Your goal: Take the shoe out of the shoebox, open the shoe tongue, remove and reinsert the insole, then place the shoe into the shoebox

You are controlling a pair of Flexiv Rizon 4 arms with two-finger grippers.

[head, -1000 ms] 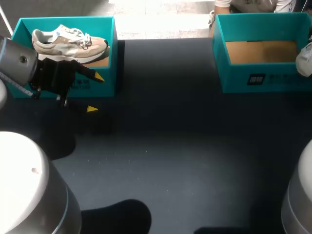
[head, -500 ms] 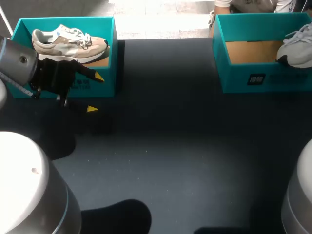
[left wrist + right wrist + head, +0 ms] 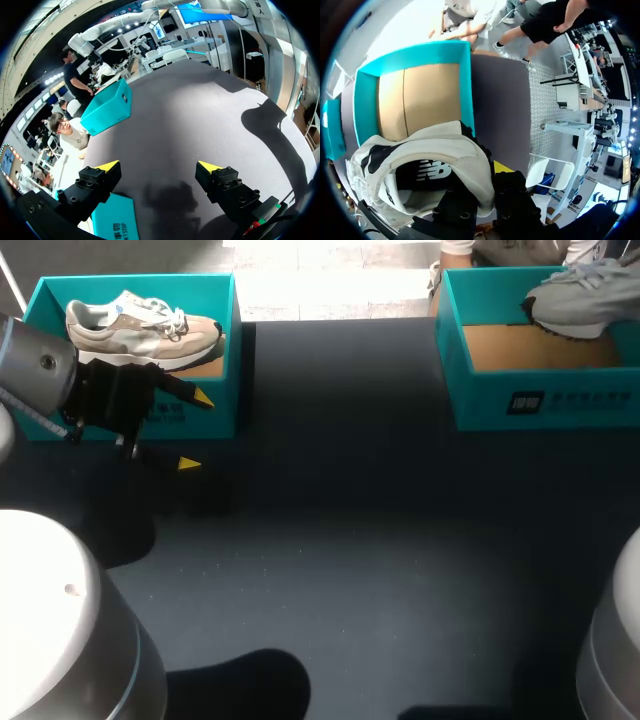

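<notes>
A grey sneaker (image 3: 585,295) hangs above the far side of the right teal shoebox (image 3: 540,405). In the right wrist view my right gripper (image 3: 487,182) is shut on the heel collar of this sneaker (image 3: 415,165), over the shoebox's brown floor (image 3: 420,97). The right gripper itself is outside the head view. A beige and white sneaker (image 3: 140,328) lies in the left teal shoebox (image 3: 236,360). My left gripper (image 3: 196,430) stands open and empty just in front of that box, its yellow tips wide apart (image 3: 159,166).
The dark table top (image 3: 340,540) stretches between the two boxes. Past the left gripper, the right shoebox (image 3: 107,107) shows far across the table. A corner of the left box (image 3: 117,220) lies under one left finger.
The grey sneaker has come in from the right edge and moved left and farther back over the right shoebox. The left arm has not moved.
</notes>
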